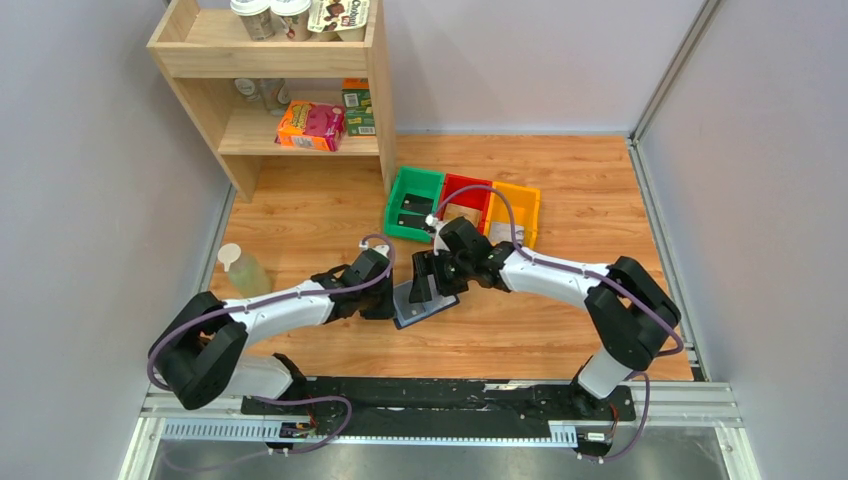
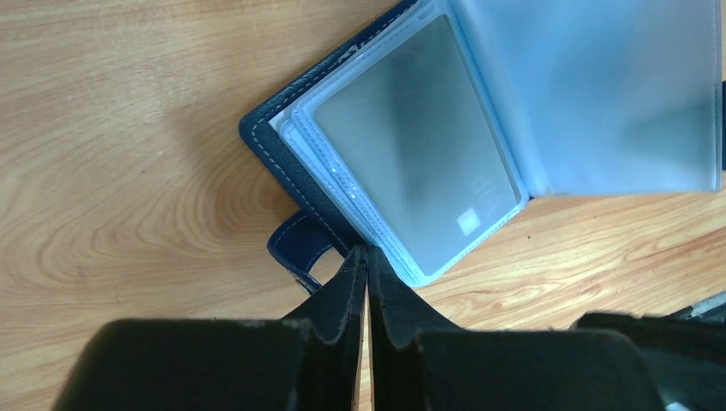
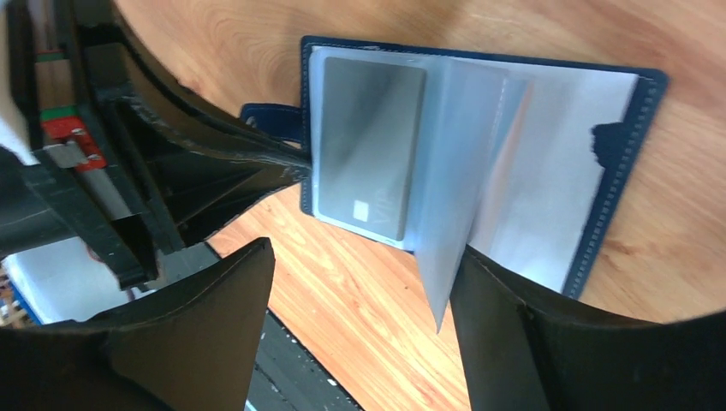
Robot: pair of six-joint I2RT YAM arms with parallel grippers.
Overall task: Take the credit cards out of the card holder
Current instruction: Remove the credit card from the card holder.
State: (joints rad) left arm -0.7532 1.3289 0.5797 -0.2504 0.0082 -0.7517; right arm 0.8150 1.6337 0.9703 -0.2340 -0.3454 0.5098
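Observation:
The card holder [image 1: 428, 307] lies open on the wooden table between my two arms, navy cover down and clear blue-grey pockets up. A silver-grey credit card [image 2: 419, 145] sits in the top pocket of the left-hand stack [image 3: 368, 145]. My left gripper [image 2: 366, 250] is shut, its tips pinching the card holder's edge beside the strap [image 2: 295, 248]. My right gripper [image 3: 360, 253] hovers open over the near edge of the card holder [image 3: 629, 128]. One loose pocket page [image 3: 445, 214] stands up against its right finger [image 3: 505, 334]. No card is between its jaws.
Green [image 1: 418, 172], red [image 1: 470, 180] and yellow [image 1: 520, 188] bins stand in a row just behind the card holder; dark flat pieces lie in the green one. A wooden shelf [image 1: 380, 90] with boxes is at the back left. A plastic bottle [image 1: 242, 270] stands at the left.

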